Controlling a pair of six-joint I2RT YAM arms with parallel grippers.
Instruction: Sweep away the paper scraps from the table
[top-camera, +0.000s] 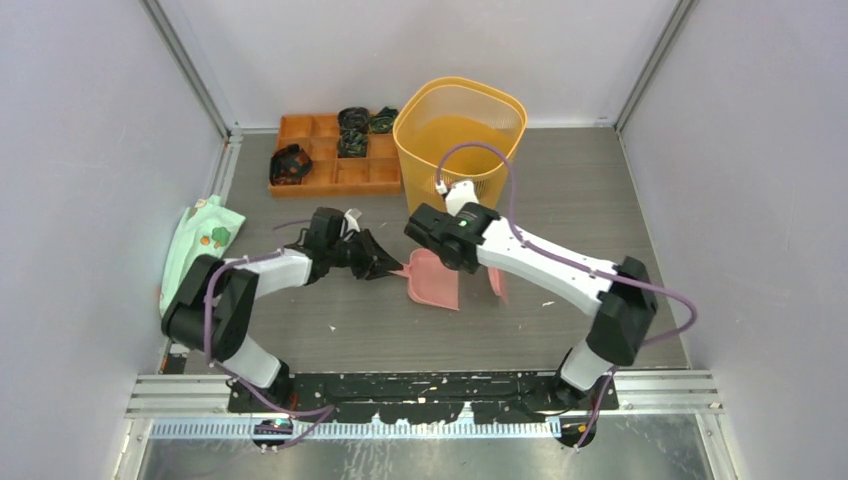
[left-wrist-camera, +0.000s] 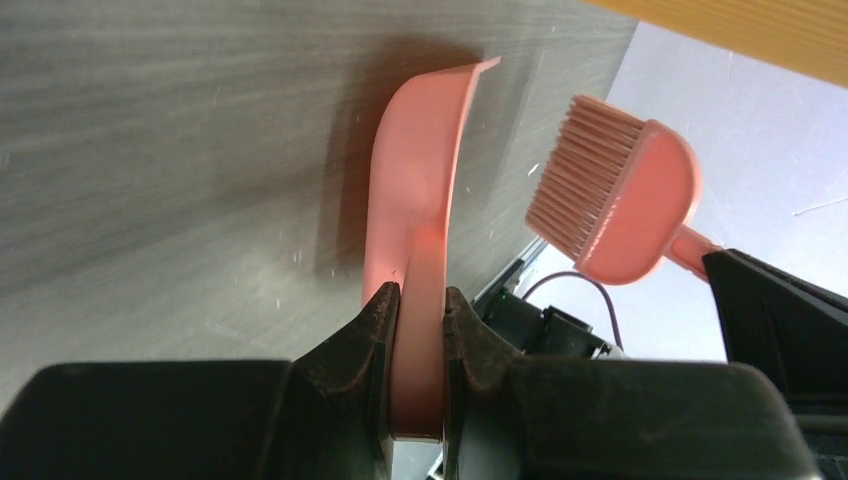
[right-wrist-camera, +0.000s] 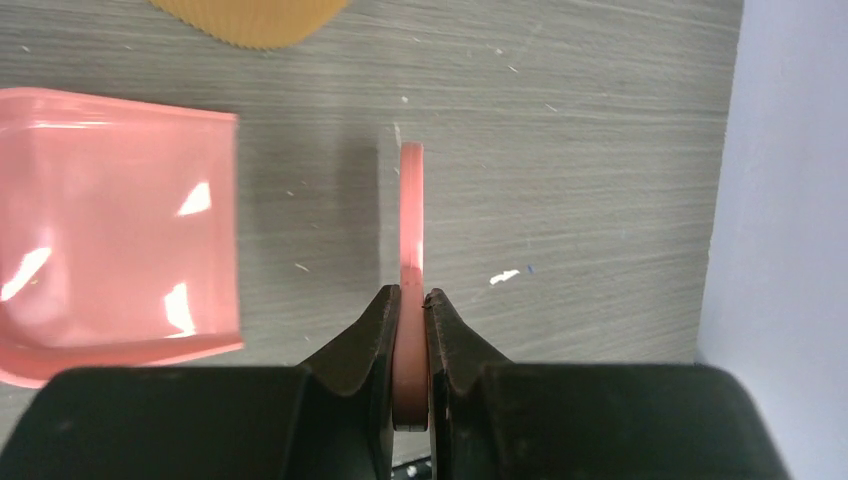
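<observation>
1. The tabletop lies beneath and ahead of both sets of fingers. It looks hard and smooth, so light bits should slide over it easily.
2. The pan is thin plastic, probably stiff and light. The left fingers are clamped on its flat handle, and the scoop reaches out ahead of them. I cannot tell whether its lip touches the tabletop.
3. The brush has soft bristles and a thin handle. The right fingers are closed on that handle, edge-on. Such a narrow grip may let the brush twist under a hard push.
4. Only a few scraps show, all white. One lies on the tabletop just beside the right fingers, on the side away from the pan. The scraps look nearly weightless and too small to pinch. They are better moved with the bristles, in short gentle strokes towards the pan. A sharp flick would likely scatter them.
</observation>
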